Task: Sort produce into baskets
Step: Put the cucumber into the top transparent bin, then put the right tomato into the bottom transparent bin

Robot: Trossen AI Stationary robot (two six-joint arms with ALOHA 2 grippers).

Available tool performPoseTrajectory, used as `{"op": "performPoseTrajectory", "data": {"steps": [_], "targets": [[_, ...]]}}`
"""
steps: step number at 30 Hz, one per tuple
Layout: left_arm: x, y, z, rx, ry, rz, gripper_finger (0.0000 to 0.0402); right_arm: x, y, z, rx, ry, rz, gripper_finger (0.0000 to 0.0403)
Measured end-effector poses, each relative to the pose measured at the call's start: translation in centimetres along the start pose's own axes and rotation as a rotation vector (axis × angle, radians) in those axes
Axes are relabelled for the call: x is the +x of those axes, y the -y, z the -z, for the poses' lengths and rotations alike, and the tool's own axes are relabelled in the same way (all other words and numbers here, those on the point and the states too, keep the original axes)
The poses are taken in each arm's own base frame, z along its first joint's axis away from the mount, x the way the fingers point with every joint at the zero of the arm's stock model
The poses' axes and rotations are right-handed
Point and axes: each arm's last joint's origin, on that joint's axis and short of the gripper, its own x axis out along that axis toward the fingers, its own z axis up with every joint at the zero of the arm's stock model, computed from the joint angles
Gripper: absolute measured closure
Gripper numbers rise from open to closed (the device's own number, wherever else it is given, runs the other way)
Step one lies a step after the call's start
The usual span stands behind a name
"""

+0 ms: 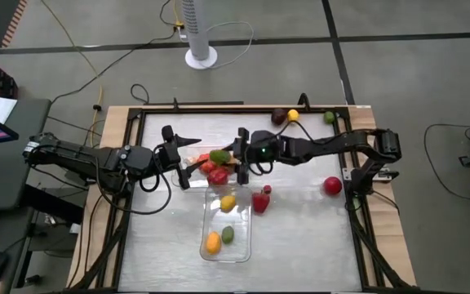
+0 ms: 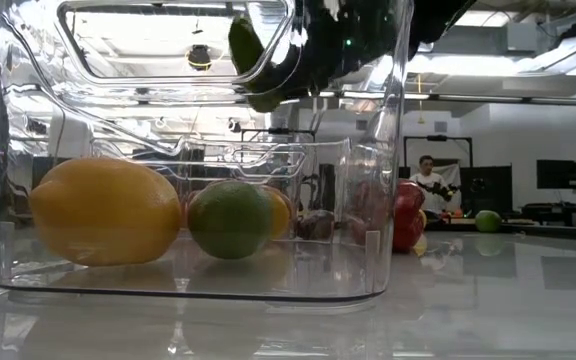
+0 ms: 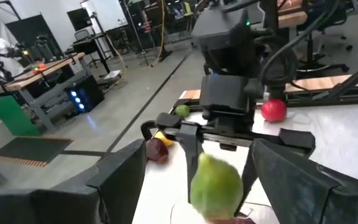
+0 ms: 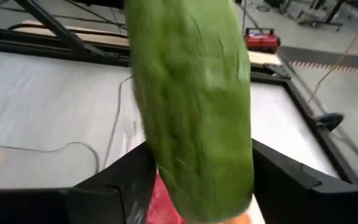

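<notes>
The right gripper's (image 1: 237, 155) dark, flat-sided fingers (image 4: 114, 180) stand either side of a long, smooth green vegetable (image 4: 191, 106), a cucumber-like piece with a matte, faintly mottled skin. It fills the gap between them in the right wrist view, and I take it as gripped, though the contact itself is hidden. From above, this green piece (image 1: 219, 157) sits over the far clear basket (image 1: 194, 147), directly above a heap of red produce (image 1: 216, 174).

The left gripper (image 1: 178, 158) faces it from the other side. Its two broad, angular black fingers (image 3: 288, 177) are spread wide with nothing between them, hovering at the far basket's left end.

The near basket (image 1: 244, 249) is a glassy, round-cornered tray of thin, see-through plastic. Inside it lie a waxy yellow lemon (image 2: 105, 211), a round green lime (image 2: 230, 219) and a small orange-yellow piece (image 1: 228, 203) at its near end.

Loose on the pale, brushed tabletop (image 1: 300, 237) are a red pepper-shaped piece (image 1: 261, 201) just right of the near basket, a round red tomato (image 1: 332, 186) nearer the right edge, and at the far rim a dark maroon piece (image 1: 279, 117), a yellow one (image 1: 293, 115) and a small green ball (image 1: 330, 118).

A white fan pedestal (image 1: 201, 57) stands on the floor beyond the table.
</notes>
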Motion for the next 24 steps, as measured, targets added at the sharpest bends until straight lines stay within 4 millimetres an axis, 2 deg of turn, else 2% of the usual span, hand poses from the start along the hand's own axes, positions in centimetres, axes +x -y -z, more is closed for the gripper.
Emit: {"op": "performPoseTrajectory", "data": {"steps": [8,10,14,17,19,21,24], "targets": [[0.0,0.0,0.0,-0.001,-0.001,0.000,0.0121,1.5,-0.3,1.6,0.026,-0.048,-0.024,0.0089],[0.0,0.0,0.0,0.001,-0.003,0.000,0.0121,1.2,-0.3,2.2,0.014,-0.123,0.001,0.0080],[0.0,0.0,0.2,0.012,-0.017,0.005,0.0121,-0.8,0.6,1.9,-0.004,-0.254,0.131,0.0075],[0.0,0.1,0.3,0.026,-0.023,0.006,0.0121,-2.9,1.2,0.9,0.021,-0.282,0.150,0.0077],[0.0,0.1,0.3,0.035,-0.027,0.006,0.0121,-3.9,1.3,0.9,0.025,-0.330,0.146,0.0079],[0.0,0.0,0.3,0.034,-0.027,0.006,0.0121,-4.4,1.1,1.7,0.022,-0.393,0.133,0.0081],[0.0,0.0,0.3,0.026,-0.027,0.006,0.0121,-4.5,1.1,4.0,0.011,-0.467,0.125,0.0082]]}}
